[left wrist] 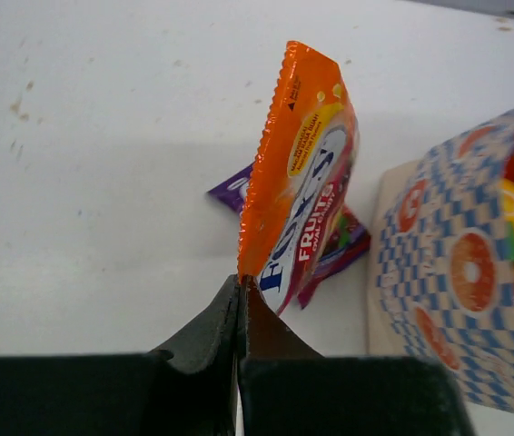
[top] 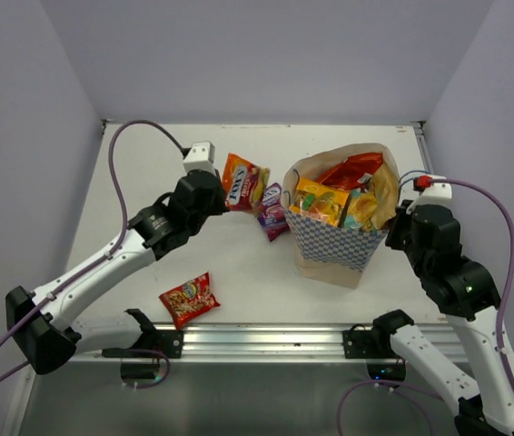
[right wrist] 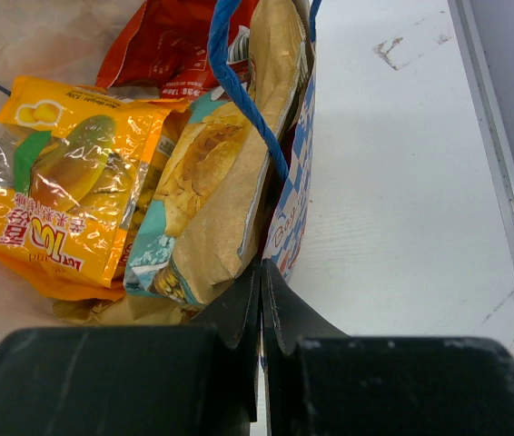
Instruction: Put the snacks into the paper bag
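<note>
Left claw clamps orange-white packet; right claw pinches paper bag rim, unclear from above.

Open tabletop left of the crowded paper bag, purple packet just beside it.

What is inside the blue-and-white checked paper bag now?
The paper bag holds a large red foil packet, an orange foil packet and a tan-brown foil packet; whatever lies beneath them is covered.
</note>
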Controlling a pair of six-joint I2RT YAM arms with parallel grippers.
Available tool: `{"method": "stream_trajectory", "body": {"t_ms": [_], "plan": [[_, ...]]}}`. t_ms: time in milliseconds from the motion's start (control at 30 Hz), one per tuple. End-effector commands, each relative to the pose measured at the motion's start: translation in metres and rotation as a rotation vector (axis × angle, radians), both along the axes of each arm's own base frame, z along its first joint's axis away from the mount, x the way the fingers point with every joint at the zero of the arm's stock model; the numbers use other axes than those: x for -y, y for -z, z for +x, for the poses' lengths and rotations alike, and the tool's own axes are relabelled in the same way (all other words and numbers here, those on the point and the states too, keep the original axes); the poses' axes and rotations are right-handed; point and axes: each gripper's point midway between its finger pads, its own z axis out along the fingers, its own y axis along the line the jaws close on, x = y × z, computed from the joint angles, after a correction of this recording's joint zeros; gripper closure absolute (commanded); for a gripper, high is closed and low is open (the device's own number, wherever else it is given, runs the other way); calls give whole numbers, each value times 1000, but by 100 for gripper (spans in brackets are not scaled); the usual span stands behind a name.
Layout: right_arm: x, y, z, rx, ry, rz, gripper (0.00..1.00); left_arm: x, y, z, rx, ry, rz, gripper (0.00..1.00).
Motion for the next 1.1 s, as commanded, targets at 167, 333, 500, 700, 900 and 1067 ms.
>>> {"method": "stream_trajectory", "body": {"t_ms": [167, 333, 500, 700, 900, 1067], "plan": [[-3, 3, 5, -16, -9, -12, 100, 80, -152, 9, 311, 314, -144, 100], [-3, 4, 5, -20, -11, -14, 100, 126, -231, 5, 453, 449, -203, 100], [-3, 4, 5, -17, -11, -13, 100, 177, -275, -5, 498, 540, -170, 100], [-3, 3, 4, -11, -9, -11, 100, 229, -272, -20, 500, 611, -174, 100], [-3, 2, 4, -7, -11, -9, 100, 253, -208, -30, 381, 680, -167, 100], [-3, 2, 3, -8, -12, -8, 100, 265, -115, -43, 246, 691, -42, 100]]}}
